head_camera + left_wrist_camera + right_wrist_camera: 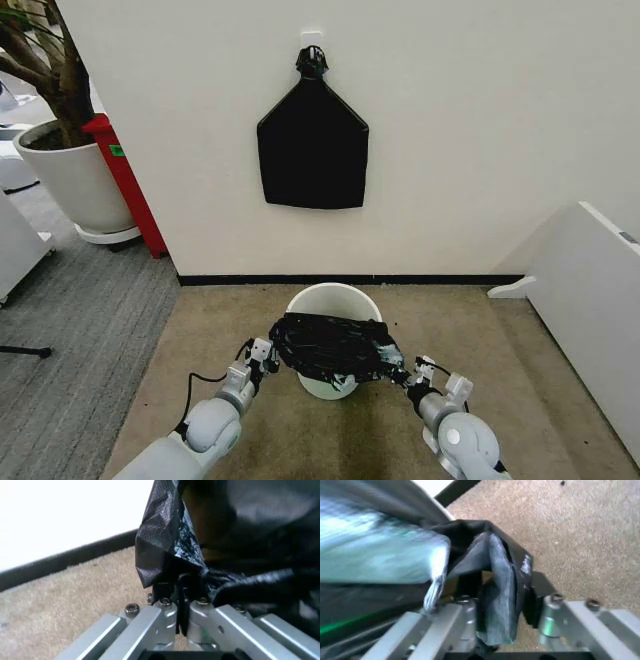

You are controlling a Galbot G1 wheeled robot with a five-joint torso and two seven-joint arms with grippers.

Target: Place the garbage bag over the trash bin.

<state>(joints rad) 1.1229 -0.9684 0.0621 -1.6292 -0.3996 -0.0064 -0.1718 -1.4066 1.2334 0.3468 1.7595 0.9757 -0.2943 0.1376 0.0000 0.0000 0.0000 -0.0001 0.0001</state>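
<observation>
I am at the end of the stretching-and-lowering step: the garbage bag (332,346) hangs spread between my two arms, draped across the near half of the trash bin (328,300), which stands on the tan carpet (200,330) just in front of the wall (450,130). The far part of the bin's rim is bare and I can see into its open mouth there, so I judge the bag is laid over the near edge rather than fitted round it. My left gripper (262,355) sits at the bag's left edge, just beside the bin; in the left wrist view its fingers (176,603) are pressed together with a fold of the black film pinched between them. My right gripper (420,372) is letting go of the opposite edge, and the right wrist view shows a bunched pleat of the bag (495,581) lying loose between its parted fingers, with the carpet beyond. The film looks thin and slippery, so I treat the left pinch as fragile. What the next move calls for, as I judge it, is opening both grippers and backing away from the bag, leaving it on the bin, so the light bin does not tip or skid.
</observation>
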